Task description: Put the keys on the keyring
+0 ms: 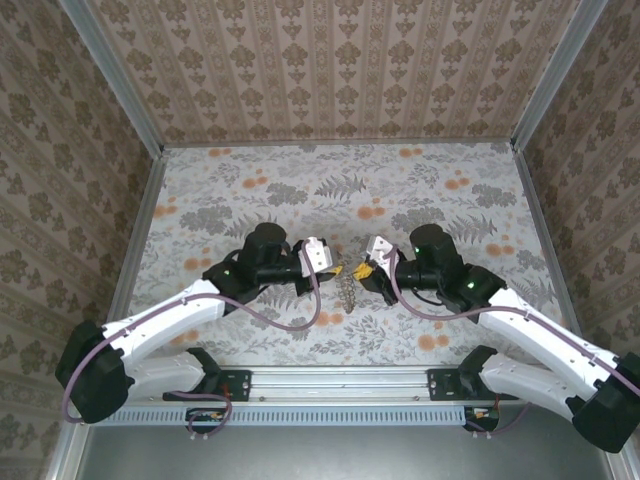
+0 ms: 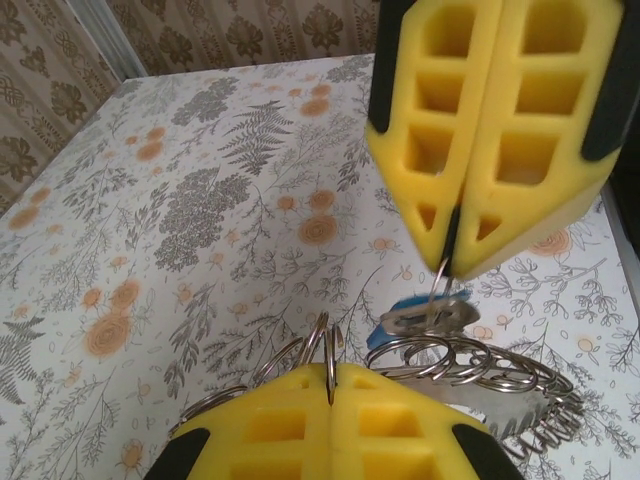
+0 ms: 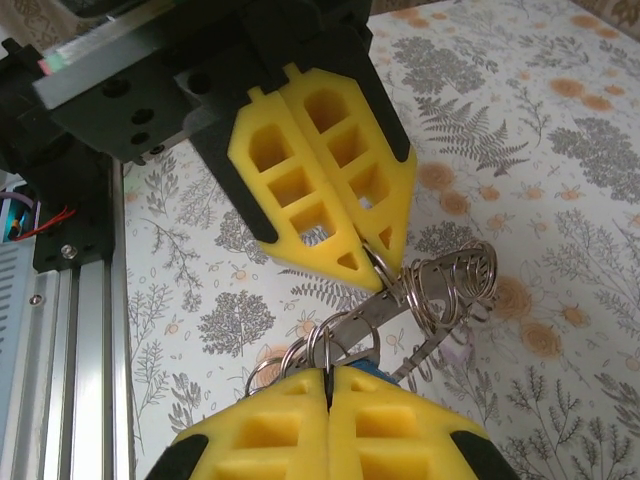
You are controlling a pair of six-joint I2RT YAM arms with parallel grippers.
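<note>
In the top view my left gripper (image 1: 336, 268) and right gripper (image 1: 364, 268) meet tip to tip above mid-table. The grey bunch of keys (image 1: 348, 295) dangles between them. In the left wrist view my left gripper (image 2: 331, 368) is shut on a steel keyring (image 2: 331, 345). Opposite it, the right gripper (image 2: 450, 268) is shut on a thin ring carrying a flat metal piece with a blue tag (image 2: 400, 310). In the right wrist view the right gripper (image 3: 328, 375) pinches its ring. The left gripper (image 3: 372, 255) holds the far end of a perforated strip (image 3: 430, 290) strung with several rings.
The floral tabletop (image 1: 300, 190) lies open behind the grippers. Patterned walls close it in at the back and both sides. An aluminium rail (image 1: 330, 380) runs along the near edge between the arm bases.
</note>
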